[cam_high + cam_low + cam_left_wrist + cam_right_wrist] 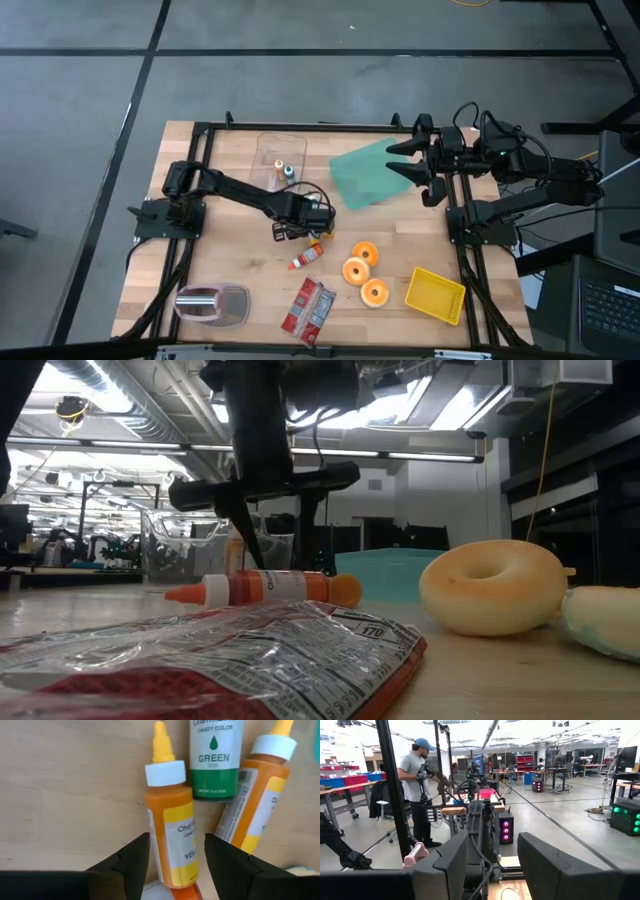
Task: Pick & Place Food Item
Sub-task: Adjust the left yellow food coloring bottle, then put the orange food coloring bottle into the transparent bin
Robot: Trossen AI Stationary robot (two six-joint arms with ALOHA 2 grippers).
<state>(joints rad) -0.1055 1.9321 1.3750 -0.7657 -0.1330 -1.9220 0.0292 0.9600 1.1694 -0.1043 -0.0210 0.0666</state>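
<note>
Now I am hovering my left fingers (174, 865) open astride the yellow-labelled orange squeeze bottle (170, 820) lying flat on the wooden table (230, 260) at mid-frame in the high view, lined up along its body, probably for a sideways pinch. My right fingers (412, 160), parted and empty, are waiting raised at the upper right.

The floor (300, 60) is grey concrete crossed by dark lines. Long ceiling lights (420, 457) run overhead. Workbenches (340, 790) line the hall.
</note>
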